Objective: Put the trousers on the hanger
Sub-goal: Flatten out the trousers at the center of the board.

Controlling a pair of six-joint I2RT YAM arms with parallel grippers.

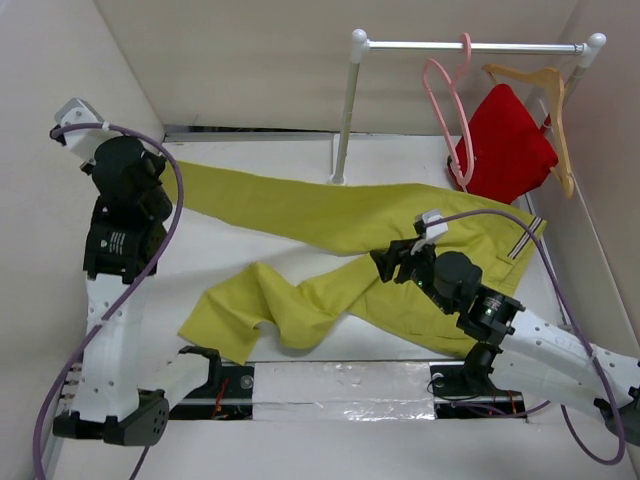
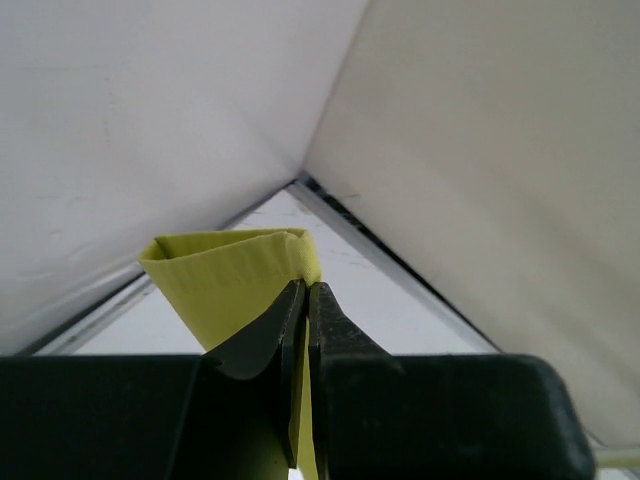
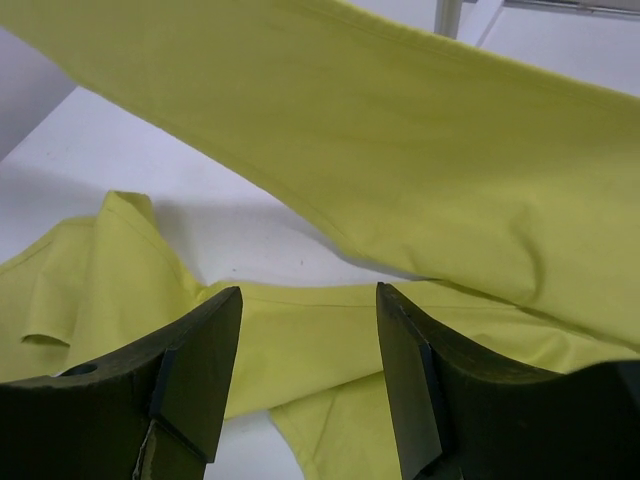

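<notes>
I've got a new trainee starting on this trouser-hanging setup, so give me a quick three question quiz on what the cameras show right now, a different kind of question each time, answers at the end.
1. True or false: the left gripper is shut on a leg end of the trousers.
2. Where is the pink hanger? A: lying on the table. B: hooked on the rail. C: under the red garment.
3. Fill the gap: the right gripper hangs over the trousers with its jaws ____.
Key: 1 true; 2 B; 3 open.
</notes>
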